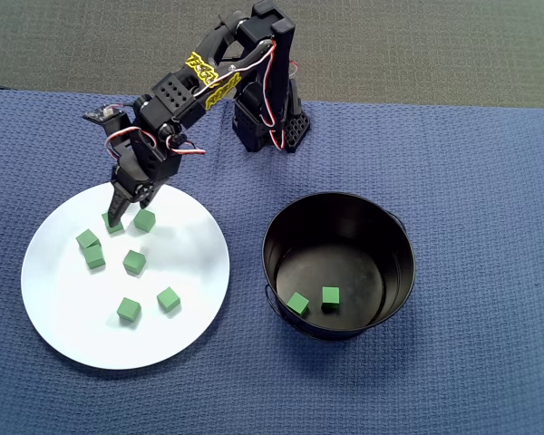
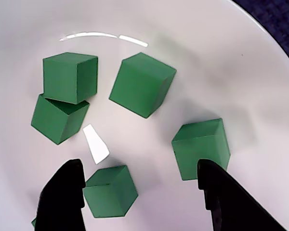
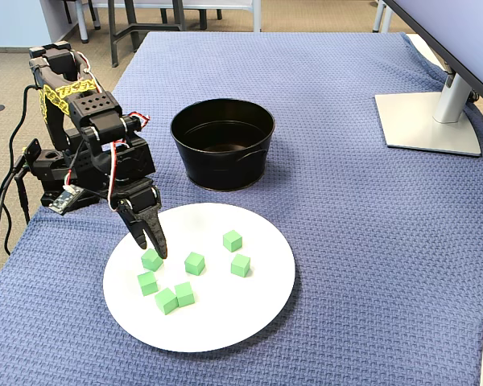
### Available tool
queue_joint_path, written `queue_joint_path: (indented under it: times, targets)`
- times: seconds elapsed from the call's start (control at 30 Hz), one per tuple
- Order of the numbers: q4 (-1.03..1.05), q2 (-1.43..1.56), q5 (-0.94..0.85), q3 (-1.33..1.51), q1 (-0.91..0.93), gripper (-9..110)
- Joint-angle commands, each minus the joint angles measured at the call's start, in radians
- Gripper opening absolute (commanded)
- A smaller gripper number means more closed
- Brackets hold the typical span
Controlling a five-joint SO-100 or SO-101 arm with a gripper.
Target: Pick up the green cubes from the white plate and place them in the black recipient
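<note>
My two dark fingers (image 2: 67,192) rise from the bottom edge of the wrist view, spread apart, with one green cube (image 2: 109,191) just inside the left finger and another (image 2: 201,148) just beside the right one. My hand (image 1: 120,216) holds nothing; it hangs over the far-left rim of the white plate (image 1: 190,326) in the overhead view, tips down among the cubes.

The green cubes are small, matte and bright, all alike — seven on the plate in the overhead view: one (image 1: 145,219) beside my fingertips, one partly under them (image 1: 111,223), a touching pair (image 1: 91,248), one near the middle (image 1: 134,262), and two toward the near edge (image 1: 129,310) (image 1: 168,298). Two more (image 1: 298,304) (image 1: 331,295) lie on the floor of the black recipient (image 1: 399,272), a glossy straight-walled pot just right of the plate, on the blue woven surface (image 1: 490,181).

From the fixed view all seven cubes show on the plate, and the pot's wall (image 3: 221,165) hides the two inside. In the wrist view a sliver of green (image 2: 33,222) at the bottom left is cut off — too little to tell which cube it is.
</note>
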Motion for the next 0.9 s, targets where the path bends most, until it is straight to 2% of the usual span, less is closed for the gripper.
queue_joint_path:
  times: [0.0, 0.3, 0.57, 0.87]
  targets:
    - [0.017, 0.006, 0.023, -0.058, 0.008, 22]
    - [0.044, 0.034, -0.015, -0.006, -0.051, 22]
    - [0.107, 0.046, -0.176, 0.012, -0.101, 22]
    - [0.167, -0.029, -0.236, -0.051, -0.055, 21]
